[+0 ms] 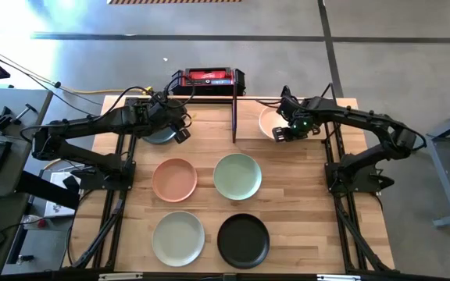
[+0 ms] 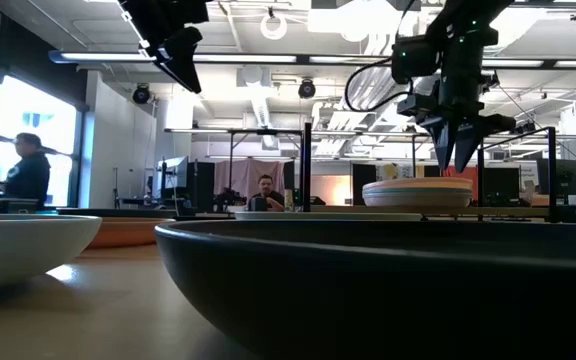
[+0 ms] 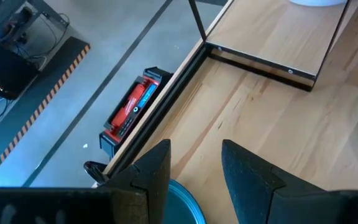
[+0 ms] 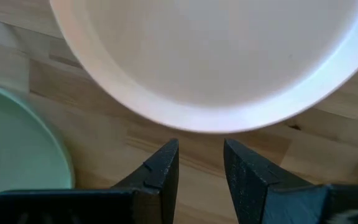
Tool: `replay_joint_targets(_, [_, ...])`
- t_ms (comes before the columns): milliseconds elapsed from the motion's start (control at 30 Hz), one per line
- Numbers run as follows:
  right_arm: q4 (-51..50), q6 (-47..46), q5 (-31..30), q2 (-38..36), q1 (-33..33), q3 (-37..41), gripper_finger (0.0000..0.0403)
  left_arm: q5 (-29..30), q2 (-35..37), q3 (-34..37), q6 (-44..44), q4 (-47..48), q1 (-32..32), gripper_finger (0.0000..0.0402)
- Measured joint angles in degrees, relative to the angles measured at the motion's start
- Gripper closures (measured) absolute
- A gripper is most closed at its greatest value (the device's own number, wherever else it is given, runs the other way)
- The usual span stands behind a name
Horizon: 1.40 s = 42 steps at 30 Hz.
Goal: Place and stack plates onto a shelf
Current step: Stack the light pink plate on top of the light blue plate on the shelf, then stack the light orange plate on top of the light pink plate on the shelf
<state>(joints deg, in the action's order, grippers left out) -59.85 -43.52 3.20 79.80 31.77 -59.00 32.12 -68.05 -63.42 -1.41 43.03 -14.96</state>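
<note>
Four round matte plates lie mid-frame on the pale wood tabletop [image 1: 303, 203]: a peach-pink plate [image 1: 174, 179], a pale sage green plate [image 1: 237, 176], a paler green plate [image 1: 178, 238] and a black plate [image 1: 243, 240]. On the small black-framed wooden shelf [image 1: 250, 125], upper centre, sits a stack topped by a pale beige plate [image 1: 269, 121]. The right pincer [image 1: 286, 131] hovers at its edge, fingers spread, empty. The left pincer [image 1: 180, 129], upper left, hangs spread over a grey-blue plate [image 1: 157, 138].

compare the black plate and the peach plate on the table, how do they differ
The black plate is dark, the peach plate a warm pink-orange. The black plate lies in the front row on the right, beside a pale green one; the peach plate lies in the row behind, on the left. Both are round, shallow, look the same size, lie flat on the tabletop, and neither is held.
</note>
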Motion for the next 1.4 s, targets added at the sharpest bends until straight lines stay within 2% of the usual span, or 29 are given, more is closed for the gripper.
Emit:
replay_joint_targets(400, [0.5, 0.4, -1.5, 2.1, 0.1, 0.0, 0.0298, -1.8, 0.0, 0.0, -9.0, 0.1, 0.0, 0.0268])
replay_joint_targets(567, [0.5, 0.5, -0.5, 2.0, 0.1, -0.1, 0.0298, -7.9, 0.0, 0.0, -12.1, 3.0, 0.0, 0.0268])
replay_joint_targets(767, [0.5, 0.5, 5.3, 2.0, -1.3, -1.3, 0.0298, -19.9, 0.0, 0.0, -20.3, 15.2, 0.9, 0.0268])
replay_joint_targets(933, [0.8, -1.8, 6.8, 2.0, -4.3, -1.8, 0.0298, -21.6, 0.1, 2.6, -25.3, 20.8, 6.4, 0.0268])
replay_joint_targets(1100, [0.8, -5.7, 6.9, 2.0, -8.6, -1.8, 0.0298, -24.4, 0.3, 6.7, -28.8, 20.3, 13.8, 0.0268])
replay_joint_targets(1400, [1.4, -14.8, 6.5, 2.0, -16.1, -1.8, 0.0298, -24.6, 0.3, 12.0, -34.5, 20.1, 27.2, 0.0268])
